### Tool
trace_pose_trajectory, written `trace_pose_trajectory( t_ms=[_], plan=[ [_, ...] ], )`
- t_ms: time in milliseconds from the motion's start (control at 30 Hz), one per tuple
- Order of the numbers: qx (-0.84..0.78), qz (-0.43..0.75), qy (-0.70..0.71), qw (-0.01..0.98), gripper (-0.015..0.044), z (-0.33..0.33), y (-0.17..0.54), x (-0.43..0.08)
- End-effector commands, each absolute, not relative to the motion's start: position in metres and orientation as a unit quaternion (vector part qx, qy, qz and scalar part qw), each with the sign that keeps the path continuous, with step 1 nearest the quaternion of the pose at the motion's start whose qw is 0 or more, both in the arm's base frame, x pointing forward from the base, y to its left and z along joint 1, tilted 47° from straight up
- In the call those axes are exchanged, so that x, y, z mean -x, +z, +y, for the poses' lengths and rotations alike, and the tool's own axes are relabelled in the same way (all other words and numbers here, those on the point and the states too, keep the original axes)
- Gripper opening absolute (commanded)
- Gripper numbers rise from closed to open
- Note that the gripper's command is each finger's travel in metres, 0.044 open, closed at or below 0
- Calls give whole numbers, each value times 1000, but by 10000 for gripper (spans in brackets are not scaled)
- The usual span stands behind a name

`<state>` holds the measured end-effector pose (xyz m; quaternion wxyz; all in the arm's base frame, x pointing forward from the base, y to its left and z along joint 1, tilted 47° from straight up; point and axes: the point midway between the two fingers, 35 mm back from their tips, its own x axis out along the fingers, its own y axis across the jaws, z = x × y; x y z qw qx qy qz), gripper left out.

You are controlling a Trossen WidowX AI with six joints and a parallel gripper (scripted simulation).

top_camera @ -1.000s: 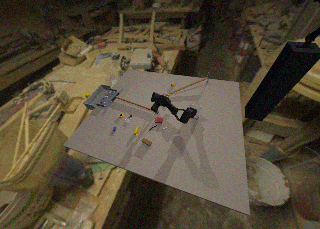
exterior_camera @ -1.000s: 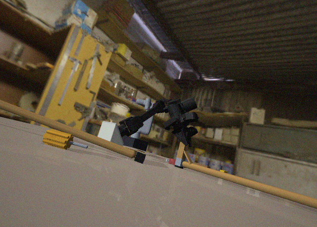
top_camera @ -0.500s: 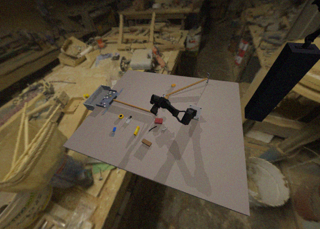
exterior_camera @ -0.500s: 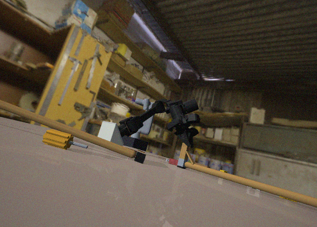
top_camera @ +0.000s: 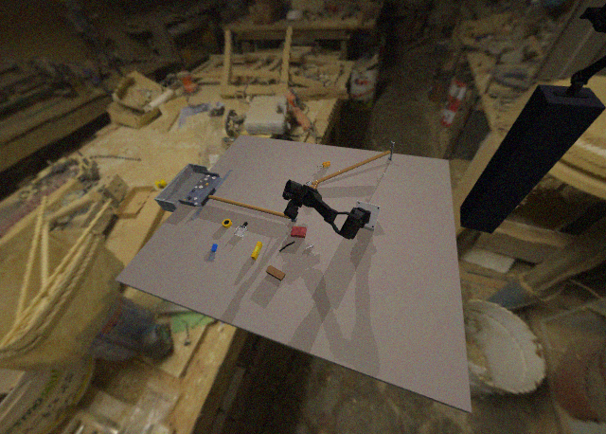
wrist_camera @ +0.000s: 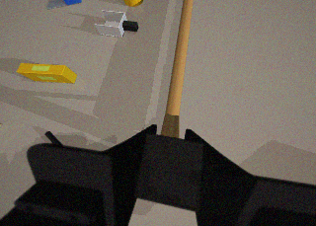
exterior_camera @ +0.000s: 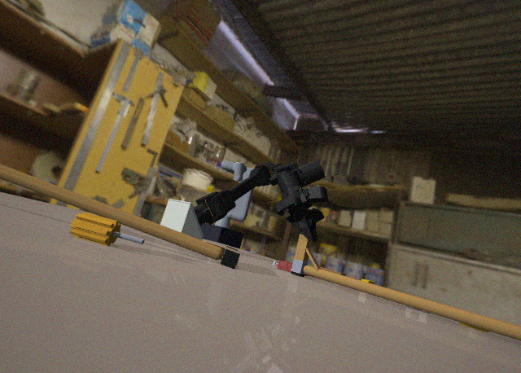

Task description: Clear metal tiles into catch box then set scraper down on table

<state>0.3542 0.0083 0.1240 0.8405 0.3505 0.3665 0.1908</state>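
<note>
My gripper (top_camera: pixel 294 217) (exterior_camera: pixel 307 235) (wrist_camera: pixel 171 131) is shut on the long scraper's upright wooden grip. The scraper (top_camera: pixel 249 207) (exterior_camera: pixel 404 300) (wrist_camera: pixel 181 58) is a long wooden pole, running from below my fingers to the near side of the steel plate. The grey-blue steel plate (top_camera: pixel 196 200) is at the far left of the table in the top view. Several small metal tiles show on it as bright specks. The grey catch box (top_camera: pixel 168 193) is at its far end. Whether tiles lie in the box is too small to tell. The scraper's blade is not clear.
A second wooden pole (top_camera: pixel 352 167) (exterior_camera: pixel 126 219) lies behind the arm, with an orange motor (top_camera: pixel 326 164) (exterior_camera: pixel 93 229) beside it. A red block (top_camera: pixel 298 231) is near the gripper. A yellow block (top_camera: pixel 257 250) (wrist_camera: pixel 46 73), brown block (top_camera: pixel 276 273) and yellow ring (top_camera: pixel 226 223) lie in front of the scraper.
</note>
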Motion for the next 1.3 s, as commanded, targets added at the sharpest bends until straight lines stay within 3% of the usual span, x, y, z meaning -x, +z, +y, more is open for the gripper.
trace_pose_trajectory(
  t_ms=[0,1267],
  plan=[
    [-348,364,191,842,0,2,119,-354],
    [-347,366,192,842,0,0,117,-289]
  ],
)
